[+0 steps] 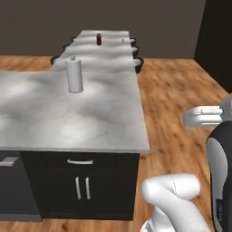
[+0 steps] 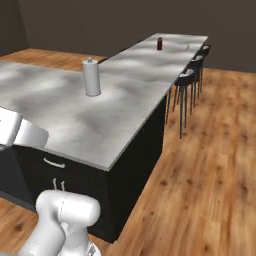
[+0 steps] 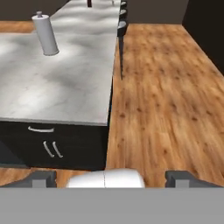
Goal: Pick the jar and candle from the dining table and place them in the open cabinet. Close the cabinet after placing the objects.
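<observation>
Claw [image 3: 109, 179] wide apart, holding nothing, hanging over the wood floor [image 3: 166, 100] beside the near corner of the marble table [image 1: 68, 113]. Two small objects, likely the jar and candle, stand on the far dining table. Paper towel roll [image 1: 74, 75] stands upright on the table, well apart from the claw; the red-brown one of the two small objects sits at the far end, near dark stools [image 2: 185, 80].

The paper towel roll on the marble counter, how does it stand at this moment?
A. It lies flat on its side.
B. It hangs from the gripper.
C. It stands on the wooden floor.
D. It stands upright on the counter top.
D. The paper towel roll stands upright on its holder on the marble counter, apart from the gripper, whose jaws are open and hold nothing.
</observation>
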Robot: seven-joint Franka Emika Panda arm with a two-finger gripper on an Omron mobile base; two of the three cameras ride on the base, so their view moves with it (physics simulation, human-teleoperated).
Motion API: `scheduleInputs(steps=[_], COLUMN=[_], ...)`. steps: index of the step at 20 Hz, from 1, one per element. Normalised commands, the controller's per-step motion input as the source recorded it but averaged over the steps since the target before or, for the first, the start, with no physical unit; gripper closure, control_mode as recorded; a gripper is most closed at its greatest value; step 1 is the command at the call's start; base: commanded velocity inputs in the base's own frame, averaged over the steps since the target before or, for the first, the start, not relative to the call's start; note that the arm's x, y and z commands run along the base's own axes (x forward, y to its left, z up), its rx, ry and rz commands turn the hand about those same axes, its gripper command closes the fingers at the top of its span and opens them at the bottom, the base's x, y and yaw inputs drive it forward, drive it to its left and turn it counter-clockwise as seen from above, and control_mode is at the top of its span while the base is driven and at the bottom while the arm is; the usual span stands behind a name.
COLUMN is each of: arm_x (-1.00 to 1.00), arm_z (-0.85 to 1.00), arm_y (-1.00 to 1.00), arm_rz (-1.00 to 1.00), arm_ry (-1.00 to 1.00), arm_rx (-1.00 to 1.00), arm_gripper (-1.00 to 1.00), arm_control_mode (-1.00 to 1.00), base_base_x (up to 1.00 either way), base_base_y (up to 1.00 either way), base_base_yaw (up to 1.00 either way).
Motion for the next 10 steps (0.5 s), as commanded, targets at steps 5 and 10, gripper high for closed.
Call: scheduleInputs(steps=[5,10], arm_x=[0.00,0.00], arm_z=[0.00,0.00], arm_y=[0.00,0.00], arm_rz=[0.00,0.00], arm_ry=[0.00,0.00], arm_rx=[0.00,0.00], arm_gripper=[-1.00,-1.00], arm_control_mode=[1.00,1.00], base_base_x=[0.78,0.77], base_base_y=[-1.00,-1.00], base_base_yaw=[0.36,0.37])
